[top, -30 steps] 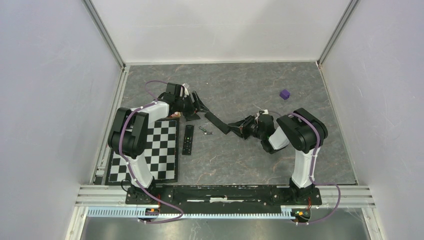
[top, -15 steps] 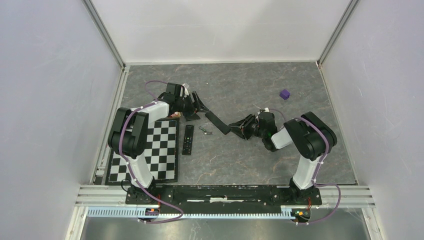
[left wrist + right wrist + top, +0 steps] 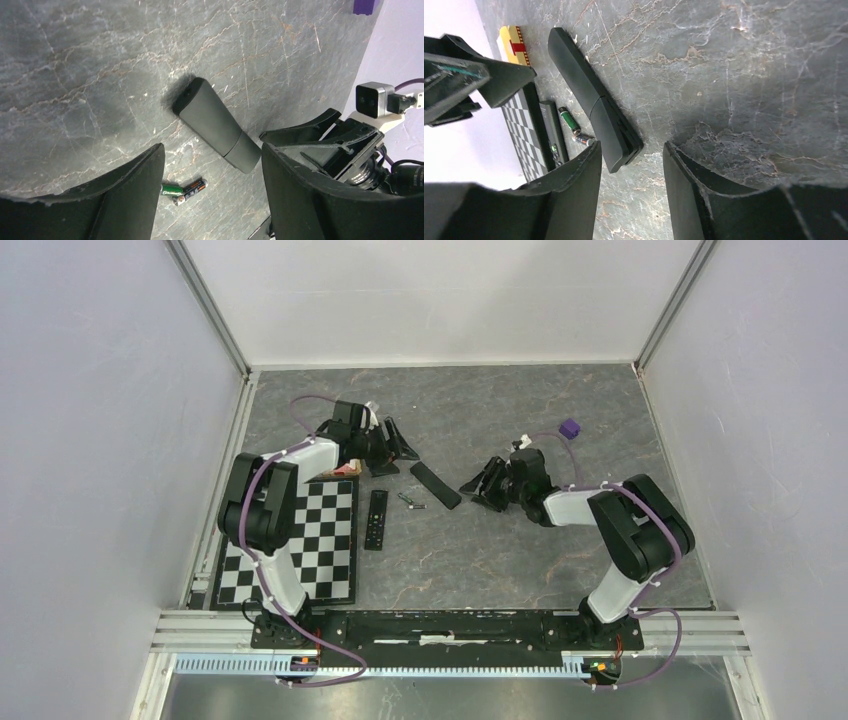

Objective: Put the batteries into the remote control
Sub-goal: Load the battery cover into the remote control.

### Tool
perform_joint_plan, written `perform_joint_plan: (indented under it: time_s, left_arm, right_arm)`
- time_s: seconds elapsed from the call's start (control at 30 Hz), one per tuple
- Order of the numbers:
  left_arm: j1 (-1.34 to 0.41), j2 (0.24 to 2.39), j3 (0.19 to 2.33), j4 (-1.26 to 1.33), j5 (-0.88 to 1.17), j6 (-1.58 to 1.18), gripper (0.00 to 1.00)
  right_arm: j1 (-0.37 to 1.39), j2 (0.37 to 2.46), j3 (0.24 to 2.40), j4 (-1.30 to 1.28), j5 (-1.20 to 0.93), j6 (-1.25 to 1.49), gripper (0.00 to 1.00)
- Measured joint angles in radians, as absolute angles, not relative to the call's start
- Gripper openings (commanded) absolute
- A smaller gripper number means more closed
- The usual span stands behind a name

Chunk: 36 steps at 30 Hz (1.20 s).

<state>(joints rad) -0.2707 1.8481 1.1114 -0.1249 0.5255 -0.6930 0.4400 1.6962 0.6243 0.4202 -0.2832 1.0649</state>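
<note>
Remote control: we see the slim black remote control lying flat and on a diagonal near the middle of the worktop, plain back up, free of both grippers.
Batteries: the batteries, two small cells, lie close together on the worktop just left of it, between it and a second black remote.
Right gripper: the right gripper sits low at the remote control's right end, fingers spread and holding nothing.
Left gripper: the left gripper hangs just beyond its far end, jaws wide apart and empty.
Surroundings: the second remote lies beside the right edge of a checkered mat; a purple cube sits towards the worktop's far right corner.
</note>
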Motion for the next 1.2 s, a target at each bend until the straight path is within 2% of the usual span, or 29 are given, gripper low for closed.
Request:
perform_joint_plan:
  time_s: [0.37,0.83,0.93,1.1,1.2]
  left_arm:
    - [-0.271,1.940,1.223,-0.125,0.531,-0.661,0.77]
    - [-0.288,2.013,1.248,-0.094,0.561,-0.639,0.77]
    - [-0.289,2.014,1.248,-0.091,0.564,-0.639,0.75]
    - [-0.290,2.017,1.221,-0.066,0.577,-0.638,0.62]
    - [-0.285,2.012,1.193,-0.035,0.578,-0.639,0.59]
  right_arm:
    - [0.496,1.700,0.699,0.278,-0.256,1.048,0.57]
    - [0.523,1.703,0.697,0.274,-0.277,1.163,0.60]
    - [0.524,1.716,0.702,0.286,-0.283,1.171,0.56]
    - [0.524,1.747,0.715,0.308,-0.287,1.184,0.48]
    - [0.524,1.748,0.716,0.299,-0.282,1.184,0.44]
